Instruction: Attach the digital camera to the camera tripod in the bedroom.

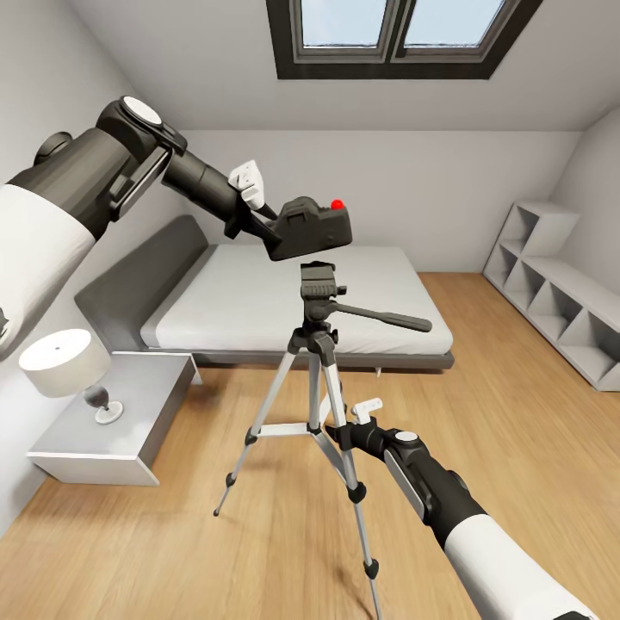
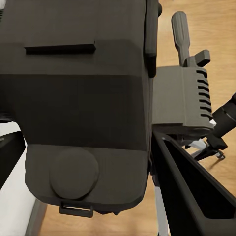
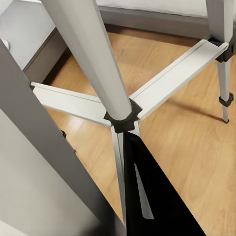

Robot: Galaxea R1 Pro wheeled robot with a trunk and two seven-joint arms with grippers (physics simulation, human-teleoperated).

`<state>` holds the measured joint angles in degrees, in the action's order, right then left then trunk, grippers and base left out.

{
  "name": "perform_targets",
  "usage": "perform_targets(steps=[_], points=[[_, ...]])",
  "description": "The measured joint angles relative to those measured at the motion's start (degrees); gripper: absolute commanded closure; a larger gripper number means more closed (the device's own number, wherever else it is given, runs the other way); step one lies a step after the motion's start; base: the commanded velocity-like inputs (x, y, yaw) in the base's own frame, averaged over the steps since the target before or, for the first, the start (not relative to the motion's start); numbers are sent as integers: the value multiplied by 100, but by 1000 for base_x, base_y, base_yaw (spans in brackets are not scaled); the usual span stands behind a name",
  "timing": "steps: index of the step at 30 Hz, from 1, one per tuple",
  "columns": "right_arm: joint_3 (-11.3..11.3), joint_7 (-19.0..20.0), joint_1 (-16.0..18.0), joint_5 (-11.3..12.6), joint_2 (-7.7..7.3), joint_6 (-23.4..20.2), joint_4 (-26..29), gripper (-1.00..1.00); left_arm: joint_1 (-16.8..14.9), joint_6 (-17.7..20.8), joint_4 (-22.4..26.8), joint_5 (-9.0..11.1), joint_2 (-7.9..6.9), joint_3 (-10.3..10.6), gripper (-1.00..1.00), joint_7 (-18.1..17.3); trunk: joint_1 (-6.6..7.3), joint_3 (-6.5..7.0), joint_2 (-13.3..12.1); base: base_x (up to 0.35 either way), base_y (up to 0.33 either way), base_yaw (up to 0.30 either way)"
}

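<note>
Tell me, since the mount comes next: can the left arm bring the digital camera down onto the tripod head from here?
Probably yes: the digital camera in the left gripper hangs just above the tripod head, nothing between them.

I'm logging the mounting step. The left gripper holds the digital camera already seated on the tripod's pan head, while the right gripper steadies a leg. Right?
Not quite: in the head view the digital camera in the left gripper hangs just above the camera tripod, with a gap over its pan head. The right gripper is at a leg.
</note>
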<state>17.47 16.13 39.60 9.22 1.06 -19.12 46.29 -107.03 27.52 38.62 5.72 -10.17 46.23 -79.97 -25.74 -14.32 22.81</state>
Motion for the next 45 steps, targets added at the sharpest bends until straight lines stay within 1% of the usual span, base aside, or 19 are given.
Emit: perform_targets(steps=[8,12,19,45], points=[[-1,1,0,-3,1,0,0,100,2,0,-4,-3,65,-12,100,6,0,0,0,0,0,0],[0,-2,0,-2,2,-1,0,100,2,0,-4,-2,134,-12,100,11,0,0,0,0,0,0],[-1,-1,0,-3,2,-1,0,100,2,0,-7,-3,197,-14,100,17,0,0,0,0,0,0],[6,-2,0,14,-6,-2,2,100,0,0,2,-21,183,28,100,10,0,0,0,0,0,0]])
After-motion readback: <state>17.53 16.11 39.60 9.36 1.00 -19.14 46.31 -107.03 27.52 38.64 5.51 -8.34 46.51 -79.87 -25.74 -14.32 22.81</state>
